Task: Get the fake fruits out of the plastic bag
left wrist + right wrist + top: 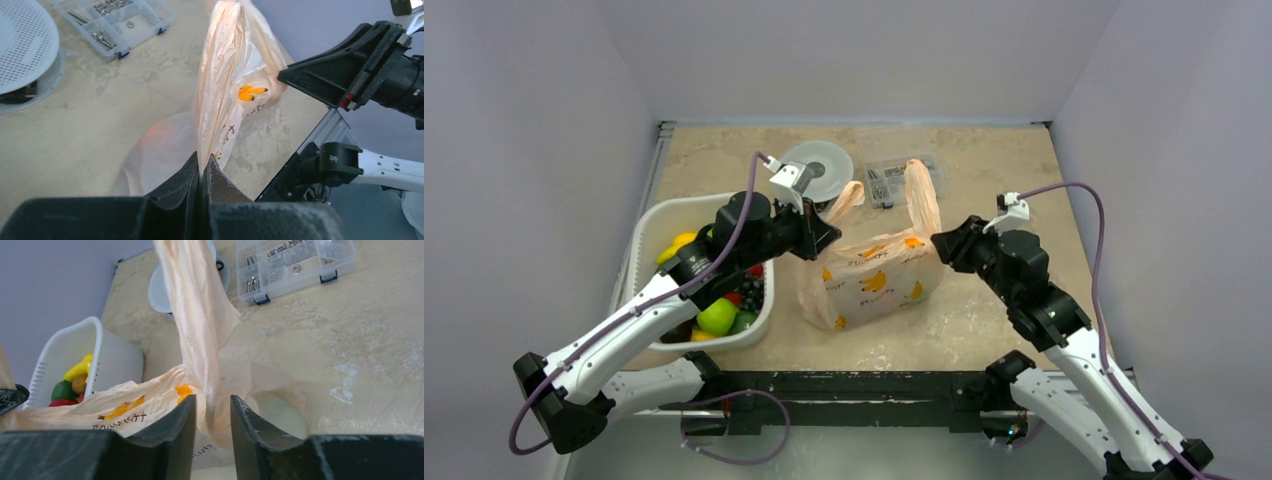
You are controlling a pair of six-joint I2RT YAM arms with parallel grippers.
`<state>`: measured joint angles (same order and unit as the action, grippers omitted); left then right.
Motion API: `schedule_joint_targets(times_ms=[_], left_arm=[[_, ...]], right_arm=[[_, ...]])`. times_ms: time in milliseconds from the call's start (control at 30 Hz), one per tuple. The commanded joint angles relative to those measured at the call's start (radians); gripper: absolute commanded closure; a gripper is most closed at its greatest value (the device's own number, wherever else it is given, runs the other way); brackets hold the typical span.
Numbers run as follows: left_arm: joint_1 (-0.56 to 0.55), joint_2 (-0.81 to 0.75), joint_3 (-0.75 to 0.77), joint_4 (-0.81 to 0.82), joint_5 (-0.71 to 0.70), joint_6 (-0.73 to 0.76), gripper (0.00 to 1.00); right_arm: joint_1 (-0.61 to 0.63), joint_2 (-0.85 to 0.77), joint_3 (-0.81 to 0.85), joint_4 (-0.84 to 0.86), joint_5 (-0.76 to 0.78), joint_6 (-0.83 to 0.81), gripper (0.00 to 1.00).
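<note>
The plastic bag stands mid-counter. Left of it sits a basket holding fake fruits. Behind the bag lie a perforated disc and, to its right, a box of small parts.

Plain pale lavender-grey walls close in on three sides, meeting the far edge and both side edges of a beige, marbled table. Light falls soft and even, no hard shadows across the surface. Along the near edge runs a black metal rail, scuffed with pale specks. Below that rail, the floor shows as flat grey.
</note>
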<state>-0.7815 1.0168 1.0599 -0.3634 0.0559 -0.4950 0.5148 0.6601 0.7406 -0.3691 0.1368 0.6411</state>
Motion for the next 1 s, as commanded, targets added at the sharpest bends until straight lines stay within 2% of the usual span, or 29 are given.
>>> schedule_joint_targets(times_ms=[0,100,167,267,367,533,667,767,800,867,967], left_arm=[[0.002,0.024,-0.037,0.160,0.124,-0.057,1.00],[0.002,0.036,-0.041,0.170,0.161,-0.060,1.00],[0.002,0.043,-0.039,0.163,0.178,-0.057,1.00],[0.002,0.039,-0.040,0.145,0.178,-0.055,1.00],[0.002,0.034,-0.040,0.132,0.179,-0.054,1.00],[0.002,0.034,-0.034,0.111,0.190,-0.064,1.00],[0.002,0.034,-0.011,0.065,0.170,-0.084,1.00],[0.002,0.043,0.025,0.001,0.143,-0.099,1.00],[0.002,0.049,0.043,-0.027,0.135,-0.099,0.94],[0.002,0.062,0.076,-0.069,0.129,-0.090,0.78],[0.000,0.087,0.130,-0.123,0.113,-0.068,0.54]], right_arm=[[-0.003,0.041,0.029,0.076,-0.051,-0.086,0.60],[-0.002,0.098,0.085,0.088,-0.090,-0.214,0.27],[-0.002,0.150,0.129,0.086,-0.110,-0.257,0.16],[-0.003,0.233,0.187,0.080,-0.094,-0.268,0.09],[-0.003,0.316,0.247,0.061,-0.004,-0.257,0.05],[-0.003,0.443,0.322,0.072,0.015,-0.266,0.06],[-0.002,0.492,0.330,0.114,0.049,-0.267,0.11],[-0.001,0.495,0.302,0.169,0.075,-0.272,0.21],[-0.002,0.489,0.287,0.194,0.071,-0.274,0.26],[-0.002,0.475,0.262,0.230,0.049,-0.276,0.44],[-0.002,0.431,0.237,0.265,0.005,-0.271,0.81]])
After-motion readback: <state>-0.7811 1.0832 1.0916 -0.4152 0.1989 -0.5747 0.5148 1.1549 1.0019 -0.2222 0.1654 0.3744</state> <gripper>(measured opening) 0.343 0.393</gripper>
